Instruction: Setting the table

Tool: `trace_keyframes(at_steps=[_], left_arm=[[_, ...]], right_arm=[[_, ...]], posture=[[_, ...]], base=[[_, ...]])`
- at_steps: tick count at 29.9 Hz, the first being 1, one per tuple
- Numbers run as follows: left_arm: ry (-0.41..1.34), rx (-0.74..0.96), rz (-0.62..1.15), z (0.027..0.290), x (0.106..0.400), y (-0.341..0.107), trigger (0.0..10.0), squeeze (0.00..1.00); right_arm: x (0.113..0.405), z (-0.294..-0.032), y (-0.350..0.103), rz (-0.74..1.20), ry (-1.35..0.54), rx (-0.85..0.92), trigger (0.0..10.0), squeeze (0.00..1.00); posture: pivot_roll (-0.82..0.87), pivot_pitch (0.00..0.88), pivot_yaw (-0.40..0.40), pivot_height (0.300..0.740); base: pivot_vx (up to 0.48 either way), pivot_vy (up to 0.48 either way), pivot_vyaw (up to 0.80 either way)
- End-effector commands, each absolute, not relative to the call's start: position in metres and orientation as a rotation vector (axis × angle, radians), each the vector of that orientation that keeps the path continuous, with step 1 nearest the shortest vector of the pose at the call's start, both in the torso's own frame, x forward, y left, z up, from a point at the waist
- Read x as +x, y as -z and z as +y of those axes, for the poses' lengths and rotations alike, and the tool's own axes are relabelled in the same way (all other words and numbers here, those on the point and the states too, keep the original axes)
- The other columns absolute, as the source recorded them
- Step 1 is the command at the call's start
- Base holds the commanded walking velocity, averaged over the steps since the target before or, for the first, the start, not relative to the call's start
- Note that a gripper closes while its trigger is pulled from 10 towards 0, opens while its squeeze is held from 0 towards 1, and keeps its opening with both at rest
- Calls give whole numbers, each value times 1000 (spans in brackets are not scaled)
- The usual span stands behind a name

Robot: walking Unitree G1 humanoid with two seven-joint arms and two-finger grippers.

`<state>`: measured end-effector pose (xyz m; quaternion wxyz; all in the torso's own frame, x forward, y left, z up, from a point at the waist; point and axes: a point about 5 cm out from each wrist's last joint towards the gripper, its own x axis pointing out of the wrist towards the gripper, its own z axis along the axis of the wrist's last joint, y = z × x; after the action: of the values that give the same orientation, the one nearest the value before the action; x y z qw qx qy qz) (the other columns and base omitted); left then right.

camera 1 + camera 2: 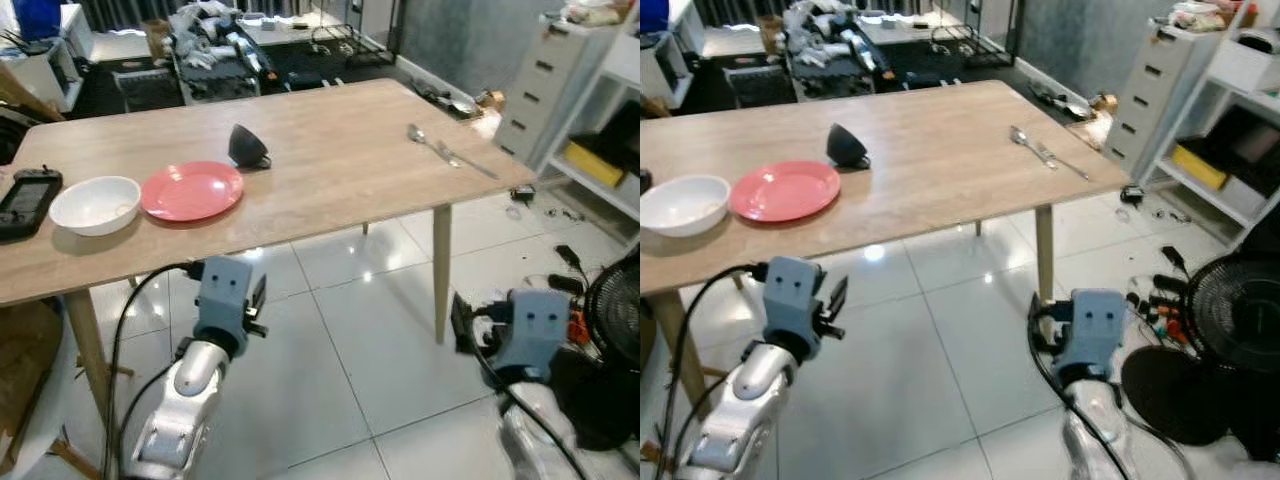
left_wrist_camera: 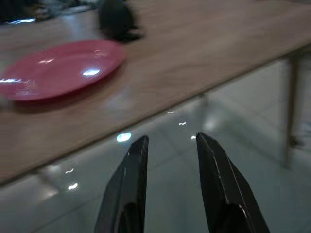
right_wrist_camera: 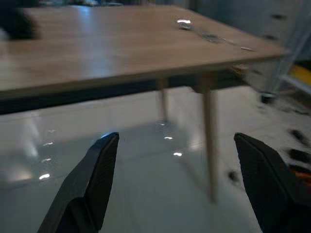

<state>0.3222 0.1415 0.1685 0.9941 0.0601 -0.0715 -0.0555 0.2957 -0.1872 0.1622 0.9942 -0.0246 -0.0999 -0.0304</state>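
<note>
A pink plate [image 1: 192, 190] lies near the front edge of the wooden table [image 1: 340, 160], with a white bowl [image 1: 96, 204] just left of it. Behind the plate sits a small black cup [image 1: 247, 146], tipped on its side. Near the table's right edge lie a spoon [image 1: 420, 135] and a fork [image 1: 465, 160]. My left gripper [image 2: 170, 138] hangs below the table's front edge, under the plate, open by a narrow gap and empty. In front of the table, my right gripper [image 3: 177, 136] stands wide open, near the front right table leg [image 1: 441, 270].
A black handheld device [image 1: 25, 200] rests on the table's left end. A black fan [image 1: 615, 300], cables and small clutter lie on the floor at the right. White drawers [image 1: 535, 85] and shelves stand beyond. Cluttered racks stand behind the table.
</note>
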Motion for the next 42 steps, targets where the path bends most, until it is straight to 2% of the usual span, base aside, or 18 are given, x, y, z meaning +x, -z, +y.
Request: trace_keyframes(at_steps=[1, 32, 42], left_arm=[[128, 120, -130, 136, 320, -163, 10000, 0], [123, 127, -142, 139, 323, -168, 10000, 0], [137, 171, -168, 144, 328, -176, 10000, 0]], right_arm=[[291, -198, -156, -177, 98, -52, 10000, 0], [291, -196, -157, -183, 96, -46, 10000, 0], [293, -195, -176, -253, 107, 0, 10000, 0]], posture=[[8, 88, 96, 740], [14, 90, 101, 740], [16, 97, 100, 740]], base=[[401, 0, 0], [405, 0, 0], [405, 0, 0]])
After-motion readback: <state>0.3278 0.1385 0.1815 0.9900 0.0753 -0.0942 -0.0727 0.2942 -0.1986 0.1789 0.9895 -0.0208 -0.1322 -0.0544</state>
